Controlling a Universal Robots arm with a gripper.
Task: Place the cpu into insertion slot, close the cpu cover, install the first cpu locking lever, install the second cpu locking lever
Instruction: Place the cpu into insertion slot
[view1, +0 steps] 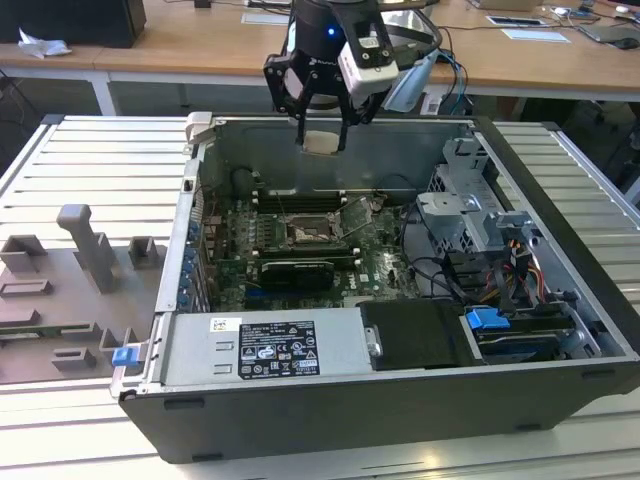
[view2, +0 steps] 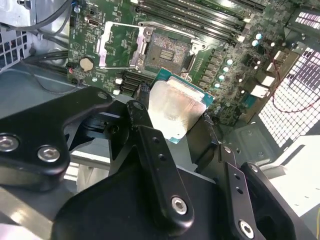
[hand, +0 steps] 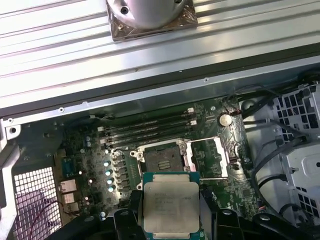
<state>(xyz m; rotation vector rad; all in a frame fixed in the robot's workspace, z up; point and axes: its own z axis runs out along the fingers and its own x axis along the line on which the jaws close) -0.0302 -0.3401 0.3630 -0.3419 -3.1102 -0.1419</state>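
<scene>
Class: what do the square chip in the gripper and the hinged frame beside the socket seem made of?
Silvery-grey square chip: probably a brushed metal lid, dull sheen, on a green laminate border. Thin silvery hinged frame: likely bare sheet metal, bright glints.

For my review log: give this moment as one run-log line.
gripper: shut on cpu | cpu: held aloft, unseated | insertion slot: empty | cpu cover: open

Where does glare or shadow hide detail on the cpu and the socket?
Second wrist view: glare whitens the metal face of the cpu, while the insertion slot is readable. First wrist view: the cpu is evenly lit; the ribbed table shines bright. Exterior view: the insertion slot lies in the shade of the case.
</scene>
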